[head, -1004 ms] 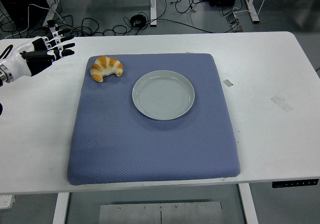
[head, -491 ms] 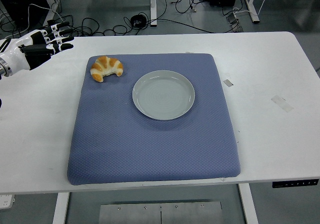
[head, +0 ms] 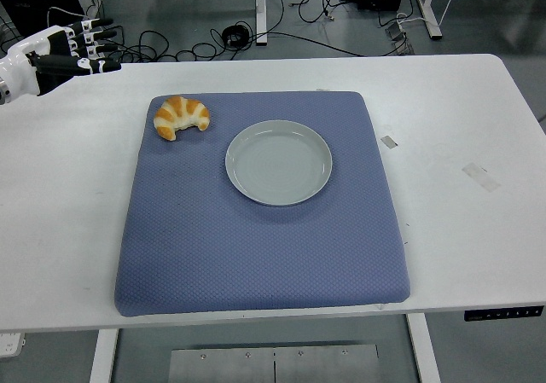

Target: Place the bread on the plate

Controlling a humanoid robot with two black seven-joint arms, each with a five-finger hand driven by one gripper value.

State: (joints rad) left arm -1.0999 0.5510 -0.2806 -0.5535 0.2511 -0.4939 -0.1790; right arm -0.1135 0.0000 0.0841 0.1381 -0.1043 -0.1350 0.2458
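A golden croissant lies at the far left corner of the blue mat. Just right of it on the same mat sits an empty pale grey plate. My left hand hovers over the table's far left corner, well to the left of and beyond the croissant, with fingers stretched out and nothing in them. The right hand does not show.
The white table carries two bits of tape to the right of the mat. Cables and desk legs lie on the floor beyond the far edge.
My left hand has drawn back up and to the left, away from the croissant, toward the table's far left corner. Croissant and plate have not moved.
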